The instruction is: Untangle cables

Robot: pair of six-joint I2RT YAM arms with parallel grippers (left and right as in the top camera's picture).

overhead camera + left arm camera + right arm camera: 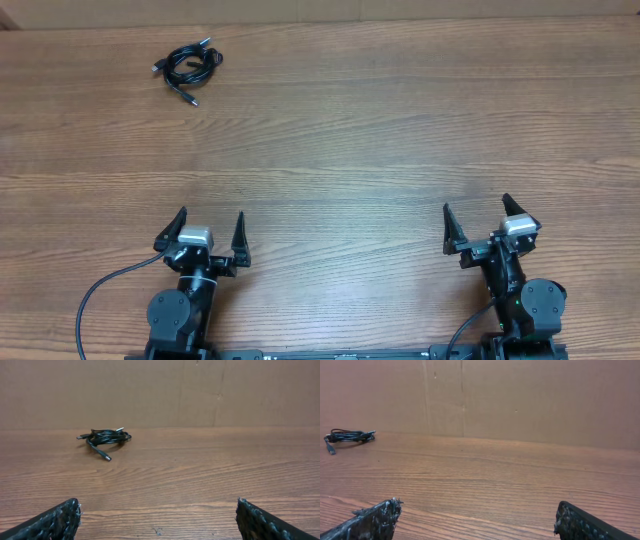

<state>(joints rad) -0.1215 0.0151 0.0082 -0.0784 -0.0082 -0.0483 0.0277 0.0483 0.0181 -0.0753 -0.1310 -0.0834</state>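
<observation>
The cables point(188, 66) lie as one small tangled bundle of thin black cords with plug ends at the far left of the wooden table. The left wrist view shows this bundle point(104, 437) far ahead, left of centre; the right wrist view has it point(347, 436) at the far left edge. My left gripper point(209, 228) rests open near the front edge, far from the bundle, nothing between its fingers. My right gripper point(477, 212) stands open at the front right, also holding nothing.
A brown cardboard wall point(160, 390) rises behind the table's far edge. A thick black wire point(100, 295) loops off the left arm's base at the front.
</observation>
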